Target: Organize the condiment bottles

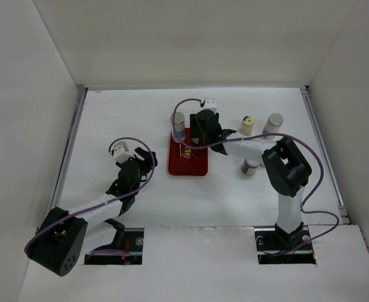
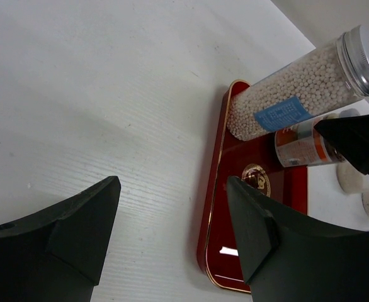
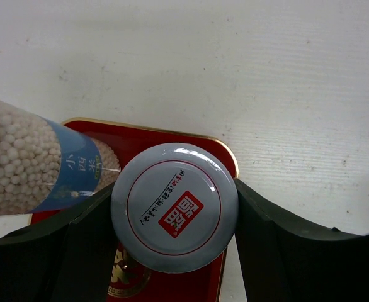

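one pale-lidded jar (image 3: 174,189) clamped in right end effector (image 3: 175,212); left end effector (image 2: 172,192) apart.

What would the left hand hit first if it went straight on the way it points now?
Probably the bare table, just short of the red tray: the open left hand tilts down at it. If it skimmed the surface, the tray's gold rim would come next. Depth is hard to judge.
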`<state>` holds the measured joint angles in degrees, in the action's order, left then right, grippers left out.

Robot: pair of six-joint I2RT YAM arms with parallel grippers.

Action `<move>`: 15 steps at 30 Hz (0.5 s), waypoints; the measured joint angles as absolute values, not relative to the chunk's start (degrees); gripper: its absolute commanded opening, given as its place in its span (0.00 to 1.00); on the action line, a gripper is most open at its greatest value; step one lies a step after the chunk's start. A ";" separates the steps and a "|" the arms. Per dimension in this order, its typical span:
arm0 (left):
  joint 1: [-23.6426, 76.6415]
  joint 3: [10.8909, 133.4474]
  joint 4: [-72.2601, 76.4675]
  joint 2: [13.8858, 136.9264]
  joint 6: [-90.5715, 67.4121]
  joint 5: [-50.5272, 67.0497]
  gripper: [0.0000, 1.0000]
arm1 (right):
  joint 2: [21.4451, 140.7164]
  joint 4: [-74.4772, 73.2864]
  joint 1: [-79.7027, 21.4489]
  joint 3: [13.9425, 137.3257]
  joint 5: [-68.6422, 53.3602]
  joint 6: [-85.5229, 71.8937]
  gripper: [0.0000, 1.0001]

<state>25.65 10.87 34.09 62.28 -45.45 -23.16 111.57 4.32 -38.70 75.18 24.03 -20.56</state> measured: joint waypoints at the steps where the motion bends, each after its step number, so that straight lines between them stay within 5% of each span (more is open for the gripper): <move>1: 25.65 10.87 34.13 62.28 -45.45 -23.09 0.67 | 111.57 4.40 -38.70 75.20 23.99 -20.69 0.78; 5: 25.63 10.87 34.13 62.33 -45.45 -22.98 0.67 | 111.44 6.13 -38.70 75.37 23.97 -20.82 0.89; 15: 25.65 10.87 34.13 62.33 -45.45 -22.63 0.67 | 95.24 6.26 -38.72 68.77 24.62 -20.56 0.90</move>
